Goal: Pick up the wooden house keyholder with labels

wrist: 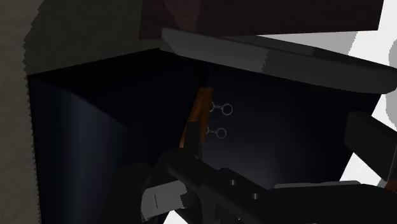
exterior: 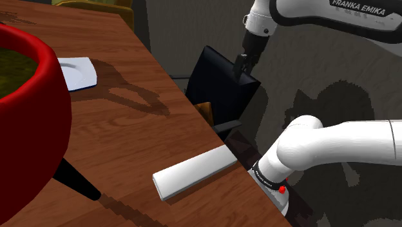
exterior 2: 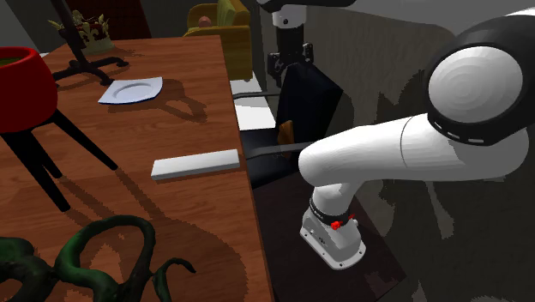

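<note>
The table (exterior: 129, 142) is brown wood with plain grain and a soft sheen. The red pot (exterior: 38, 129) is smooth and glossy. The slab (exterior: 193, 171) by the tabletop's edge is matt white. The keyholder (wrist: 194, 118) looks like orange-brown wood, its thin rings (wrist: 227, 109) like metal.

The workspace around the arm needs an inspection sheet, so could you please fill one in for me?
Surface: brown wooden table, with shadows across it.
Job's things: wooden keyholder with small metal rings, standing on edge off the table, on the dark armchair, by its backrest.
Clutter: red pot on black legs, white plate, white bar near the table's edge, dark green plant.
Tool: tool hangs over the dark armchair, above the keyholder, holding nothing that shows.
Cables: nothing seen.
Surroundings: yellow armchair beyond the table, grey wall behind the arm.
</note>
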You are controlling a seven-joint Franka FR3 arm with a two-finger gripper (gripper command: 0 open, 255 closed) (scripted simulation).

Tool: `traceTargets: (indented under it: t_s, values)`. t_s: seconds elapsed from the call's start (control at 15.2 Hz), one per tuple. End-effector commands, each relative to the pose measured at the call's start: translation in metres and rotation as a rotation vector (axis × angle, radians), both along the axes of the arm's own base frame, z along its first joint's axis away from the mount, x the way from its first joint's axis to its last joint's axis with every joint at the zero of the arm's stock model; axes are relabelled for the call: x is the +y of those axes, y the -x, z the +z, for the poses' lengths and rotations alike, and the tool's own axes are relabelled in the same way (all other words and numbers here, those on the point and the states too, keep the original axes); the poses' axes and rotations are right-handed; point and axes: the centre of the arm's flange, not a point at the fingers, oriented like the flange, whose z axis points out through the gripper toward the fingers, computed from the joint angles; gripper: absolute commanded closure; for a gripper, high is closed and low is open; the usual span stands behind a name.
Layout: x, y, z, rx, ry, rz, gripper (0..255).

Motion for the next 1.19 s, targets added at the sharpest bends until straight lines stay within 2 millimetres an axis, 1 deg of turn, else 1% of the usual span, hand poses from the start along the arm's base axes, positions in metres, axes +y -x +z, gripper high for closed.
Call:
traceTargets:
  t_s: [0.0, 1.12]
  values:
    - [0.0, 0.0, 0.0, 0.0, 0.0, 0.0, 0]
    - [-0.011, -0.062, -0.213, -0.036, 0.051, 0.243, 0]
